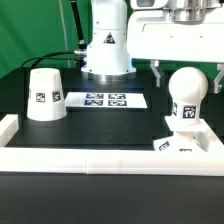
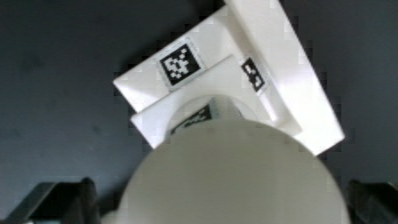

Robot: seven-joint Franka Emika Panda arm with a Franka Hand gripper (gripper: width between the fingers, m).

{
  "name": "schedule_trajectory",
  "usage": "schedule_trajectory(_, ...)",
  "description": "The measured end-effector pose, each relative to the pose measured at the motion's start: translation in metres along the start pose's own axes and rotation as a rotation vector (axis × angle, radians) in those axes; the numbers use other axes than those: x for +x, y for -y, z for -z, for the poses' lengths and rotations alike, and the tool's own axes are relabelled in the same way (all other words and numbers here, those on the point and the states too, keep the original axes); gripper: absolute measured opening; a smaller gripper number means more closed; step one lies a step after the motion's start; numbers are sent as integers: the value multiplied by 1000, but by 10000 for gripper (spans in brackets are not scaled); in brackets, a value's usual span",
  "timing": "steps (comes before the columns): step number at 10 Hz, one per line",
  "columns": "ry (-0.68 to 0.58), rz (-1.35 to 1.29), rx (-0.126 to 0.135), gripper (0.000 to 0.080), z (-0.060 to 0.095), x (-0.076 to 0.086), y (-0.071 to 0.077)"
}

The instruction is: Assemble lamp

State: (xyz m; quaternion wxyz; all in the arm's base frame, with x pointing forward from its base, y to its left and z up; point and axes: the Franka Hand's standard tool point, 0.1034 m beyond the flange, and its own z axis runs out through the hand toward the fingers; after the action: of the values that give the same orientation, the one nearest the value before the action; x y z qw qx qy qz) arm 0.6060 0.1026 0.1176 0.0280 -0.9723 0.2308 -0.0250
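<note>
We see the arm's two-finger gripper (image 1: 188, 79) hanging over the exterior view's right side of the dark desk (image 1: 95, 130), its jaws spread wide and holding nothing. One dark finger (image 1: 160, 72) shows on each side of the white plastic round-headed bulb on a stem (image 1: 187, 95), level with its head, with a gap on either side. The bulb stands upright on the flat square white plastic base (image 1: 172, 146), which bears black-and-white square tags. The base lies just behind the long white border rail (image 1: 100, 160) that runs along the front of the desk, and we cannot tell whether the two touch. In the wrist view the bulb's rounded head (image 2: 231, 170) fills the lower part of the picture, the tagged stem and the base (image 2: 178, 65) show beyond it, and the dark fingers (image 2: 63, 203) sit close at the sides. The larger white truncated-cone shade (image 1: 45, 95) stands on its wide end on the exterior view's left, well apart from the bulb, with tags facing us. Between the shade and the bulb, the thin flat marker board (image 1: 105, 100) lies on the desk in front of the arm's white pedestal (image 1: 107, 45).
</note>
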Motion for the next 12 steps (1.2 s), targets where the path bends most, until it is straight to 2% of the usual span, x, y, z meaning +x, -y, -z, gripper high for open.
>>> schedule_trajectory(2,13,224,-4,698,2,2,0)
schedule_trajectory(6,11,449,-2,698,2,4,-2)
schedule_trajectory(9,-16,766,-20,698,2,6,0)
schedule_trajectory(12,-21,969,-20,698,0,5,2)
